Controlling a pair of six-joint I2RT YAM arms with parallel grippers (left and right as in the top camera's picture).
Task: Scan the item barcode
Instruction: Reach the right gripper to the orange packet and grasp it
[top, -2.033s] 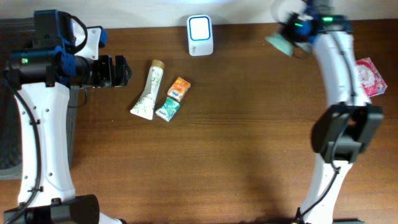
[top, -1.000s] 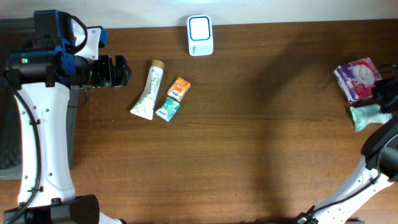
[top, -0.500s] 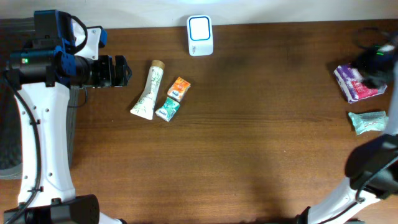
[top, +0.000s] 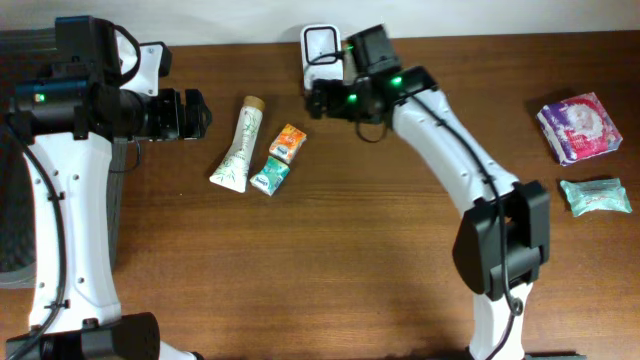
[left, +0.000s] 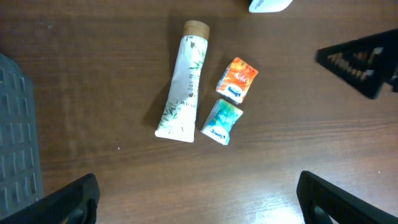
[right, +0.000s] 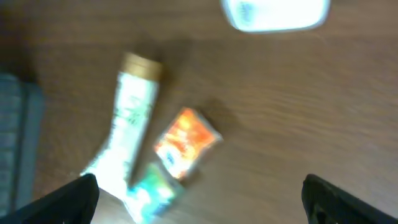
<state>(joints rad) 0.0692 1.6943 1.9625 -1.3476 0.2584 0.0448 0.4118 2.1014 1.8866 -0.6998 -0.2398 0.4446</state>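
Three items bunched on the worktop (top: 400, 250) left of the scanner (top: 322, 45): tube (top: 238, 146), orange packet (top: 288, 142), teal packet (top: 269, 176). Right tool (top: 316, 100) hovers near them, wide and empty (left tool (top: 200, 113) likewise). Risk: wide jaws snag two packets, or barcode faces away.

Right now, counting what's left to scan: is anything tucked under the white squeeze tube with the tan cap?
Nothing sticks out from under the white squeeze tube; it lies flat on the brown wooden table. Its underside is hidden from every view.
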